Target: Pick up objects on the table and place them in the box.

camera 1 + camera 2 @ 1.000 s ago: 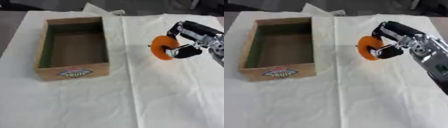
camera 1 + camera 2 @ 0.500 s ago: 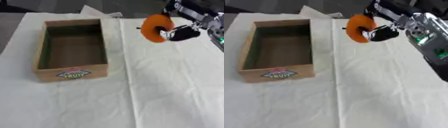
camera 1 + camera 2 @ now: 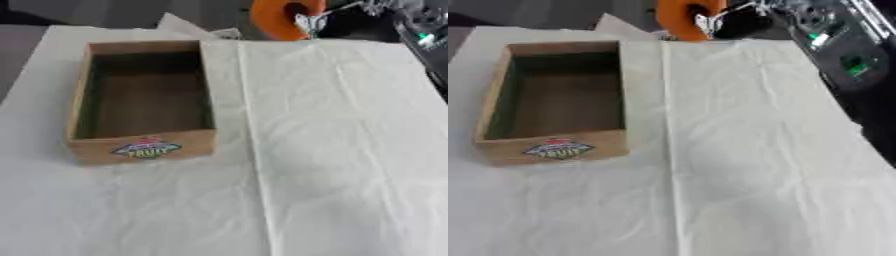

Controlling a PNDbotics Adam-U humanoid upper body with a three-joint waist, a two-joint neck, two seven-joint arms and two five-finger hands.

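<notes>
A round orange object (image 3: pixel 677 19) hangs at the top edge of both views, above the far end of the table. My right hand (image 3: pixel 726 19) is shut on it, fingers curled around it; the arm (image 3: pixel 837 47) runs in from the upper right. The open wooden box (image 3: pixel 144 100) with a fruit label on its front sits on the left of the white cloth, and it looks empty inside. The orange object is up and to the right of the box's far right corner. My left hand shows in neither view.
A white cloth (image 3: pixel 332 150) covers the table, creased down the middle. A bit of crumpled white paper (image 3: pixel 188 27) lies just behind the box. The table's dark far edge runs along the top.
My right hand has carried the orange object up and leftward, from over the cloth's right side to the top edge near the box's far corner. The view has also shifted.
</notes>
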